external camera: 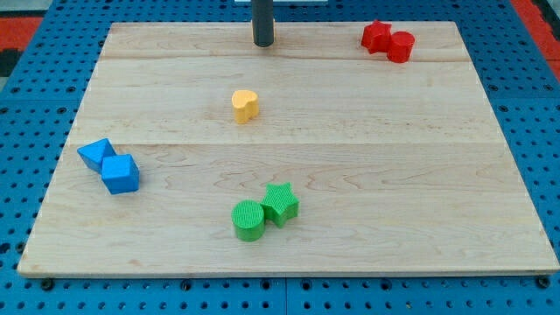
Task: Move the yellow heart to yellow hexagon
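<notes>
The yellow heart [245, 105] lies on the wooden board [394, 175] a little left of centre, in the upper half. I see the yellow hexagon mostly hidden behind my tip. My tip [262, 43] is at the view's top, above the heart and slightly to its right, a clear gap away from it.
A red star-like block [376, 35] and a red cylinder [401, 45] touch at the top right. A blue triangle [95, 154] and a blue cube [120, 173] touch at the left. A green cylinder [248, 219] and a green star [280, 202] touch at the bottom centre.
</notes>
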### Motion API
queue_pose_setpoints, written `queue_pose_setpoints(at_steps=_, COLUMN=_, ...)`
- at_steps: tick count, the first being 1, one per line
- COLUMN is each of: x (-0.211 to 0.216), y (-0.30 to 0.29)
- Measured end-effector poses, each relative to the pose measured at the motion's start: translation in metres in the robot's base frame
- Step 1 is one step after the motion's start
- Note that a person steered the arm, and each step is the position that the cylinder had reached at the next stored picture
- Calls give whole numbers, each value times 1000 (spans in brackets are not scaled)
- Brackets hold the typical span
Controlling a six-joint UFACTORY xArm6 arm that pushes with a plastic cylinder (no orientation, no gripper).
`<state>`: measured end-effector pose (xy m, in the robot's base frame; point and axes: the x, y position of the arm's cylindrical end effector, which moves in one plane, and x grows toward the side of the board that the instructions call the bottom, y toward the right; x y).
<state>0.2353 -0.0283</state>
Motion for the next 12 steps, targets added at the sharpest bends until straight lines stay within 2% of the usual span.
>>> queue_pose_setpoints(at_steps=2, x=15, y=11)
queue_pose_setpoints(at_steps=3, x=56, y=27)
queue_pose_setpoints(at_steps=4, x=121, y=66)
queue_pose_setpoints(at_steps=5, x=192, y=56)
queue_pose_setpoints(at_steps=6, x=166, y=-11)
queue_pose_setpoints(at_steps=7, x=111, y=-19)
queue_pose_setpoints(at_steps=8, x=134, y=-13)
queue_pose_setpoints(at_steps=9, x=145, y=-36)
queue_pose_setpoints(at_steps=10, x=122, y=-58)
queue_pose_setpoints(at_steps=11, x=74, y=-39)
queue_pose_setpoints(at_steps=12, x=52, y=-17)
